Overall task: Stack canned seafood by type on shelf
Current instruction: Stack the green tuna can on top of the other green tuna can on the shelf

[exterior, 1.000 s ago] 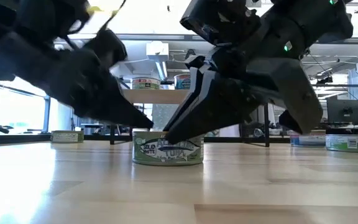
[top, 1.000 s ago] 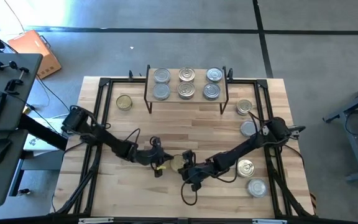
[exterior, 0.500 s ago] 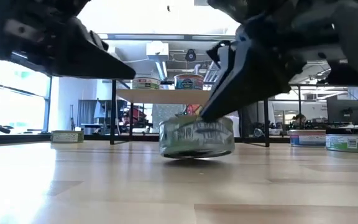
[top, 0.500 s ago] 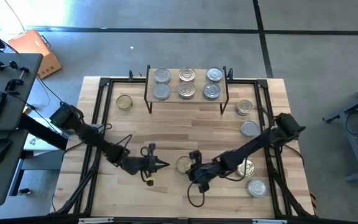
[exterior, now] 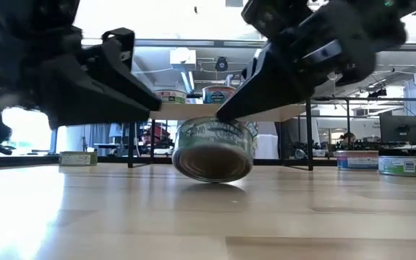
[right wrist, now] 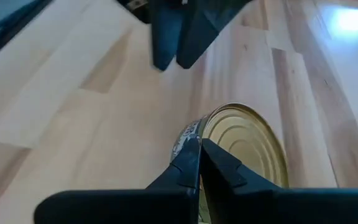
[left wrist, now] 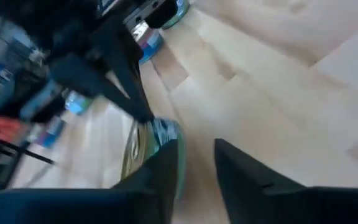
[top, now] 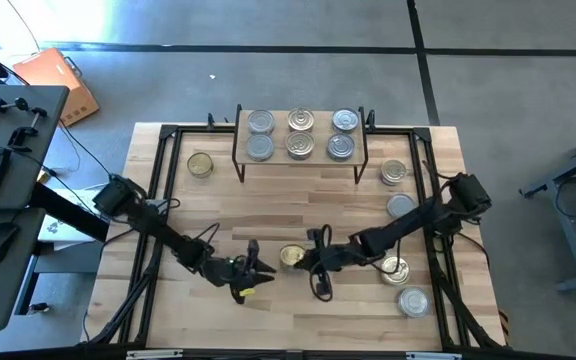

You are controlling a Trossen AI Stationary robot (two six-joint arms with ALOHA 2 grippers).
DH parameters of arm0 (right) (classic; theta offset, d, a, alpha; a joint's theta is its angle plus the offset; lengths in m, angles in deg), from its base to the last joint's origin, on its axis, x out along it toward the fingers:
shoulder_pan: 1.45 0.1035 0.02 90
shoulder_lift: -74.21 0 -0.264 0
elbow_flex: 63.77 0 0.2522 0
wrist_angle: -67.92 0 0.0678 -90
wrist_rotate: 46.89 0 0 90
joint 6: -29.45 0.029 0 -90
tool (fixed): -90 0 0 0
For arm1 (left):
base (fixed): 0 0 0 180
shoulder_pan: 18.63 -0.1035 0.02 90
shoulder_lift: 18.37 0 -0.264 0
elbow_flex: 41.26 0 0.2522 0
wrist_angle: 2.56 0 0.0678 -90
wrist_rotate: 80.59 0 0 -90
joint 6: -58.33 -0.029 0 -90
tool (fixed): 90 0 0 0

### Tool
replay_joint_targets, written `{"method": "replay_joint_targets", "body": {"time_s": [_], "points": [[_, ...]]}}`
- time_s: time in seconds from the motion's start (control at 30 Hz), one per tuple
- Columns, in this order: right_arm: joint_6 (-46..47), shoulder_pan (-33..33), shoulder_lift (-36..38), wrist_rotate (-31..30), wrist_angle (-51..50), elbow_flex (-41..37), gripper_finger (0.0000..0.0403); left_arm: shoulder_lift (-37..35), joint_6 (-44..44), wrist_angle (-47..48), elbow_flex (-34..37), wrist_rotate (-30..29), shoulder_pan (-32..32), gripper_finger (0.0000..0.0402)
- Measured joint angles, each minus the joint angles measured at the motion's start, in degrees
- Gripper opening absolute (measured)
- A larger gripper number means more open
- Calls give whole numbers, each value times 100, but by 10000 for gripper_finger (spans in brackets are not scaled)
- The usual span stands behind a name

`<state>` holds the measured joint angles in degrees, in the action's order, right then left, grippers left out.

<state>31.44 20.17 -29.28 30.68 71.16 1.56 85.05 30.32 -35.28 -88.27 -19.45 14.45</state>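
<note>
A gold-topped tin (top: 291, 257) of canned seafood is held tilted just over the table's near middle, between my two grippers; the low view shows its underside (exterior: 211, 160). My right gripper (top: 306, 262) is shut, with its tips at the tin's rim. My left gripper (top: 260, 268) stands open just left of the tin and, as far as the low view shows, apart from it. Several silver-topped tins stand on the wooden shelf (top: 318, 160) at the far edge. My right gripper has its shut fingertips (right wrist: 194, 152) on the top rim (right wrist: 193, 132) of the gold-topped tin, at the edge where lid and label meet. The fingers slant down from the table's right. The tin is tipped, its lower edge (exterior: 215, 179) clear of the table.
A gold-topped tin (top: 200, 165) sits at the far left. Several more tins line the right side (top: 394, 172), (top: 400, 207), (top: 396, 268), (top: 412, 300). A black frame (top: 163, 180) runs round the table. Bare wood lies between the shelf and the grippers.
My left gripper has left the tin, drawn back toward the table's left, rolled and opened. My right gripper has risen a little and stayed shut at the tin. The tin, flat on the table a second ago, has been lifted off it, tilted.
</note>
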Motion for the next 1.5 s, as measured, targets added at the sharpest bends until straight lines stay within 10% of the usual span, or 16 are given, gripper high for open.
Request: {"method": "replay_joint_targets", "body": {"time_s": [0.4,1.2,1.5], "points": [[324,-366,0,359,50,0,0,774,-1494,-34,-517,-1376,-238,236],[572,-365,9,119,333,11,0,911,-760,-32,-518,-885,-556,162],[1024,-364,15,-107,174,17,0,916,-674,-22,-516,-1533,-339,161]]}}
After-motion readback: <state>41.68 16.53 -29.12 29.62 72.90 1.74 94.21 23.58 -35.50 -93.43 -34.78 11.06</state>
